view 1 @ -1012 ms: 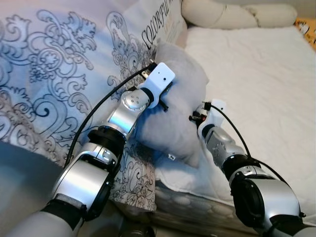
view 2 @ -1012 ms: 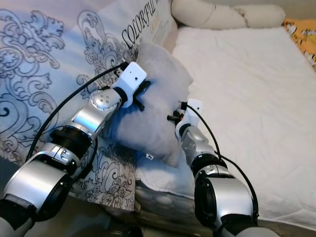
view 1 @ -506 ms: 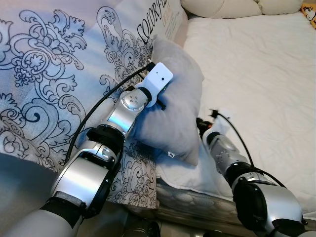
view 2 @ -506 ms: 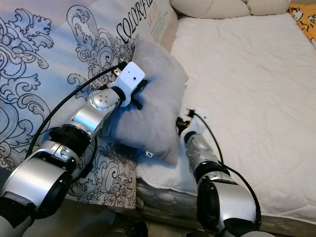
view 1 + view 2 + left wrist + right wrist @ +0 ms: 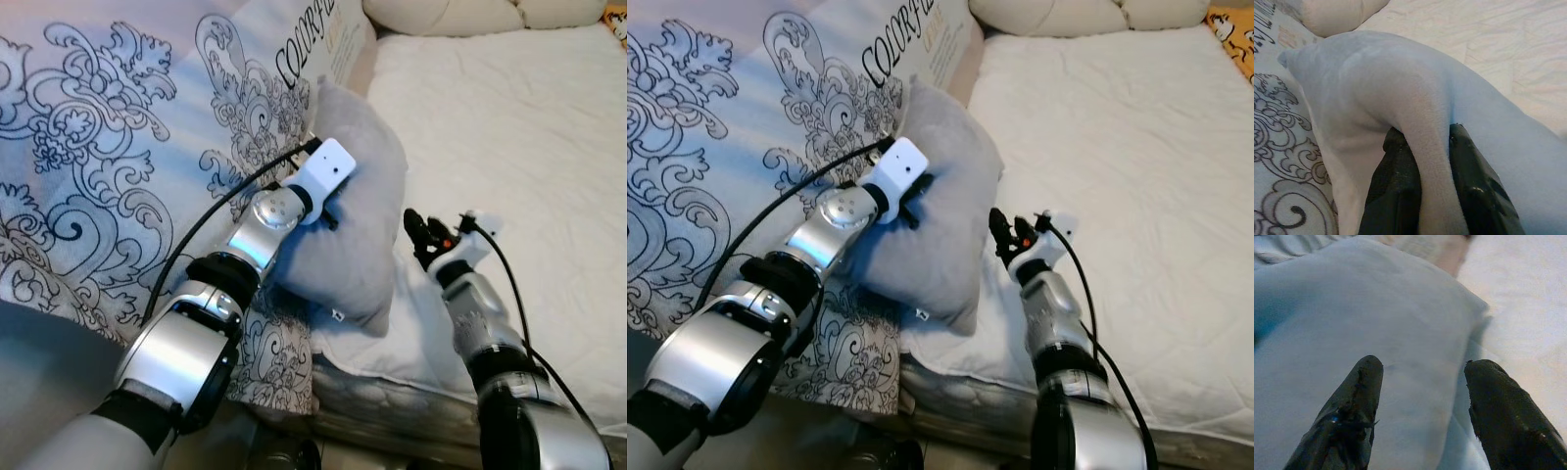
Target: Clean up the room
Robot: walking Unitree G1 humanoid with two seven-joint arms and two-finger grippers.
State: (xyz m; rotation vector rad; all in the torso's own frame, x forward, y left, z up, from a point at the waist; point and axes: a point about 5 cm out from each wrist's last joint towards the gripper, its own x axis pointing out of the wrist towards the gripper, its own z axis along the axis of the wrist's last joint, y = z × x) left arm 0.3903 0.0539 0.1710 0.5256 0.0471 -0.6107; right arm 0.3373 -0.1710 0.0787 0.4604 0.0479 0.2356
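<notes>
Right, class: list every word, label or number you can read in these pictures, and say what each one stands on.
"COLORFUL": large dark capitals on the patterned blanket, cut off at the frame's edge in the left eye view.
Lines beneath it on the blanket: too small to read.
Small tag at the grey pillow's lower edge: too small to read.

Bed (image 5: 529,127) covered by a white quilted sheet, wrinkled across its open stretch. Along the bed's left side, a light blue duvet (image 5: 108,166) with dark scroll patterns and printed lettering, draped over the edge. Between duvet and open sheet, a grey pillow (image 5: 358,235) propped up on end, leaning toward the duvet. At the bed's far end, cream pillows (image 5: 460,14) lying side by side.
</notes>
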